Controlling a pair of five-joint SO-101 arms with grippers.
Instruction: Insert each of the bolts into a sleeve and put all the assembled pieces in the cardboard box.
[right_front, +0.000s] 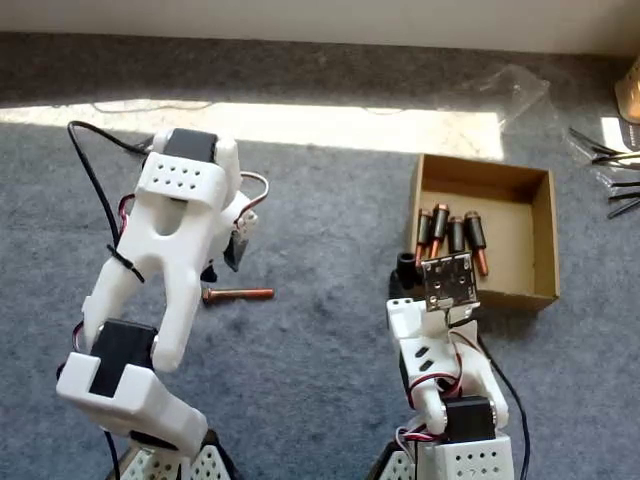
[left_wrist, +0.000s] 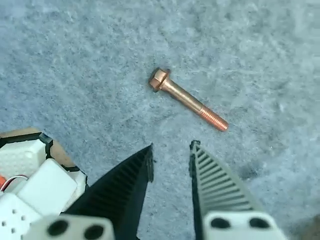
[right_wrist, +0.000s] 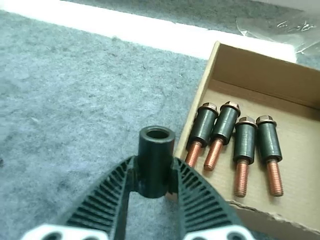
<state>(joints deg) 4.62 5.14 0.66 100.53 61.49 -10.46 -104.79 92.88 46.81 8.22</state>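
High view: I see the copper-coloured flanged metal bolt (right_front: 238, 294) lying flat on the grey carpet (right_front: 320, 380) left of centre. Its long axis runs across the frame, with the head to the left. The open cardboard box (right_front: 515, 235) sits at upper right with 4 black-sleeved bolts (right_front: 450, 238) side by side inside. A sunlit strip (right_front: 300, 125) crosses the top.

Left wrist view: my left gripper (left_wrist: 171, 150) hangs over the carpet, its jaws a narrow gap apart and empty. The bolt lies just beyond the tips, untouched.

Right wrist view: my right gripper (right_wrist: 155, 165) clamps a black cylindrical sleeve (right_wrist: 156, 150) upright, bore upward, just outside the box.
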